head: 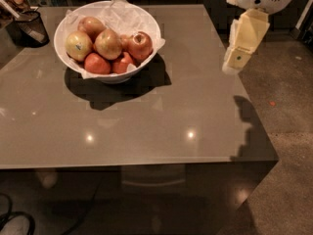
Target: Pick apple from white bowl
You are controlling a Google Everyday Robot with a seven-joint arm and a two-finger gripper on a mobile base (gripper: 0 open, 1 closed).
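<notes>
The white bowl point(108, 75), lined with crumpled white paper, stands at the far left of the grey table. It holds several apples. The deep-red apple point(140, 44) with yellowish streaks and a dark stem dimple lies at the bowl's right side. A yellow-green apple with a dark sticker point(78, 45) lies at its left. My gripper point(235, 62), cream-coloured, hangs from the white arm above the table's right edge, well to the right of the bowl and apart from it, holding nothing.
A small dark mesh cup point(31, 27) stands left of the bowl at the table's far left corner. The grey table point(161, 116) ends at a right edge and a near edge. Speckled floor point(288, 111) lies to the right.
</notes>
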